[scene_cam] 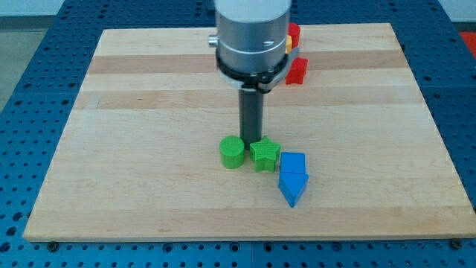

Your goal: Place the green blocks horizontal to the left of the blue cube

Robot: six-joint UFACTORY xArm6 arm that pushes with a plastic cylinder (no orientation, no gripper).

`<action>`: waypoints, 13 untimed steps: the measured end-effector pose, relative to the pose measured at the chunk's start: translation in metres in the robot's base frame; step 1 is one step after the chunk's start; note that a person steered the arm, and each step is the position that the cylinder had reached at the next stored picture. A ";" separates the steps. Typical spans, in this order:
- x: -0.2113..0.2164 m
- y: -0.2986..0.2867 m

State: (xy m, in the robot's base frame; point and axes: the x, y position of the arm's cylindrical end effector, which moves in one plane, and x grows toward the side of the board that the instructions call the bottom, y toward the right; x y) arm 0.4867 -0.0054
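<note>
My tip [251,141] is sitting just behind green cylinder [232,152] and green star block [265,155], blue blocks [293,177] right; no fingers showing.

- We see bright, even overhead light and a sharp picture.
- We note soft, short shadows beneath the blocks, with no glare.

My tip [251,141] just behind two green blocks [249,154]
</note>
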 end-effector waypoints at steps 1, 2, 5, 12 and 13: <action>0.003 -0.006; -0.007 -0.006; 0.004 0.031; 0.002 -0.026; 0.003 -0.026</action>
State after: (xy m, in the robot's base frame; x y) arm 0.4901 -0.0310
